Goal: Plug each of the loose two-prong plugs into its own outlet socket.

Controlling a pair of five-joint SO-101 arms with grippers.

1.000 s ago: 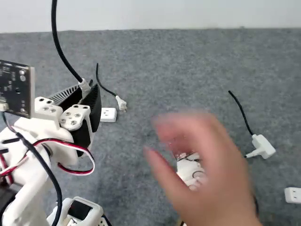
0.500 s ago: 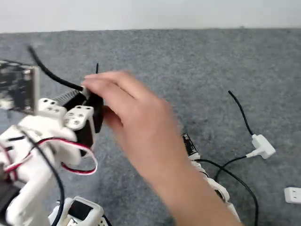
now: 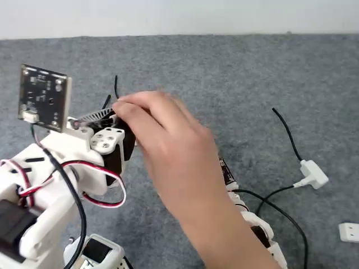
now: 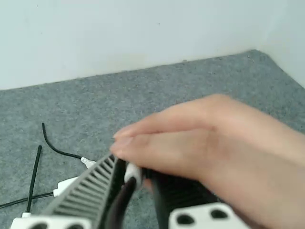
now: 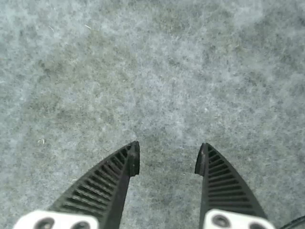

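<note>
High view: a person's hand (image 3: pixel 168 147) has moved across the gray mat (image 3: pixel 235 78) and now pinches the tip of the left gripper (image 4: pixel 131 170), which is clamped on a plug (image 4: pixel 130 177). The right gripper (image 5: pixel 167 160) hangs spread apart over bare mat. A second plug (image 3: pixel 313 174) sits in a white socket block near the mat's right edge, another socket (image 3: pixel 349 231) close by. The clamped plug is not plugged in yet.
</note>
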